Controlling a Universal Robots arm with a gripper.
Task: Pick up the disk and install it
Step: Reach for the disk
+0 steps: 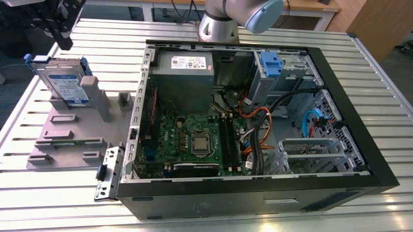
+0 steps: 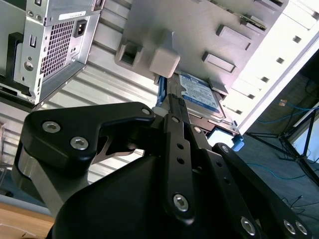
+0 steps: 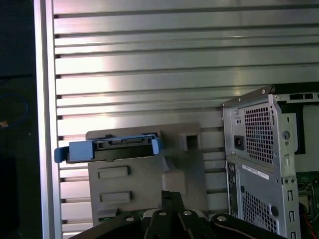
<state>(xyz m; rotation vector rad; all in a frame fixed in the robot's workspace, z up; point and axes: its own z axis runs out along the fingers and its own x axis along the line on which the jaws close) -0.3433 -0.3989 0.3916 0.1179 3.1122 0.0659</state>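
The disk (image 1: 65, 84) stands on edge in a slot of the grey holder (image 1: 65, 140) at the exterior view's left. It is silver, with a white-and-blue label and a blue carrier frame. My gripper (image 1: 65, 45) hangs above it and a little towards the back, clear of the disk. Both wrist views look down past the black fingers. The first wrist view has the disk's blue top edge (image 3: 112, 148) beyond the gripper (image 3: 172, 195). In the second wrist view the labelled face (image 2: 199, 97) sits just past the gripper (image 2: 168, 99). The fingers lie together with nothing between them.
An open computer case (image 1: 361, 125) lies on the slatted aluminium table (image 1: 110, 38), to the right of the holder in the exterior view. Inside are a grey power supply (image 1: 184, 72), a green motherboard (image 1: 193, 140), cables and a grey drive bay with a blue latch (image 1: 271, 63). The arm's base (image 1: 219, 24) stands behind the case.
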